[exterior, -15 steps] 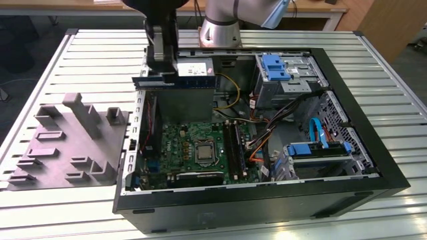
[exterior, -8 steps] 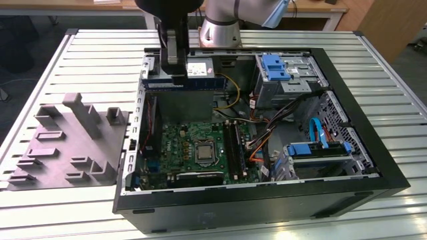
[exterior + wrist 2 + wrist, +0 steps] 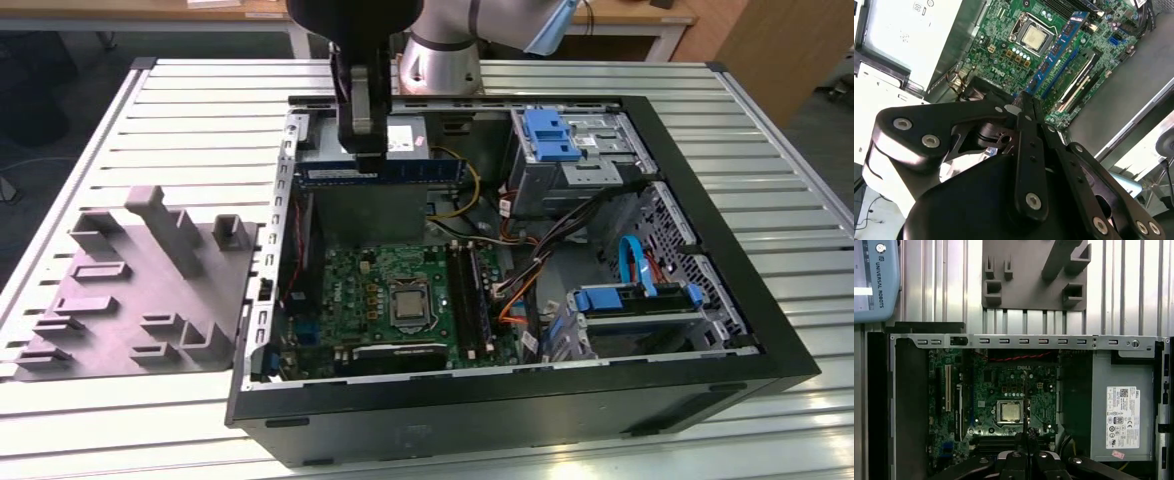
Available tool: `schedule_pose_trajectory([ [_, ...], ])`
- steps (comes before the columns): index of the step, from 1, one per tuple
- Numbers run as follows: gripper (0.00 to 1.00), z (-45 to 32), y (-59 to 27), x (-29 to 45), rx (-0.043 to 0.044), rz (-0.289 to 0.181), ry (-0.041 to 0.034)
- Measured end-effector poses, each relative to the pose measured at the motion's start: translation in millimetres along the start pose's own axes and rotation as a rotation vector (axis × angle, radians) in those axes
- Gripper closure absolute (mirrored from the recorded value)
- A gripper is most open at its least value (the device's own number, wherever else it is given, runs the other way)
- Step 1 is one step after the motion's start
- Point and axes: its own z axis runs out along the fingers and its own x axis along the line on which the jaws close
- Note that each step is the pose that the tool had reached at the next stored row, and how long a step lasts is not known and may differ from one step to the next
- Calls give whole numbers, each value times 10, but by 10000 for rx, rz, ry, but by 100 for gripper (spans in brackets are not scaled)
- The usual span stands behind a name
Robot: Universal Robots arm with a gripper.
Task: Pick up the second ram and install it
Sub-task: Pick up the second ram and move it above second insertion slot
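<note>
Holding the second ram point(image 3: 383, 172) in the tool point(image 3: 363, 148), fingers clamped shut on its upper edge near mid-length, prob. for keeping it level w/ the contact edge pointing down. Hanging in air above the open PC case point(image 3: 747, 335), over the PSU point(image 3: 1114, 405) end, not touching the mobo point(image 3: 387, 290). Running roughly parallel w/ the black slots point(image 3: 1081, 89) in the second wrist view, beside one stick point(image 3: 1074, 75) sitting seated. Sitting apart on the surface point(image 3: 747, 120), outside the case: grey fixture point(image 3: 134, 290).

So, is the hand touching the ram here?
Touching. In the exterior view the hand grips the ram by its top edge. In the second wrist view the ram juts out from the closed hand.
</note>
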Motion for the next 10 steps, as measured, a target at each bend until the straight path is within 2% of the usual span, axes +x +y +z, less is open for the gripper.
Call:
schedule_pose_trajectory([
  [5,88,16,0,0,0,-1,-1],
  [10,88,102,1,4,-1,-6,0],
])
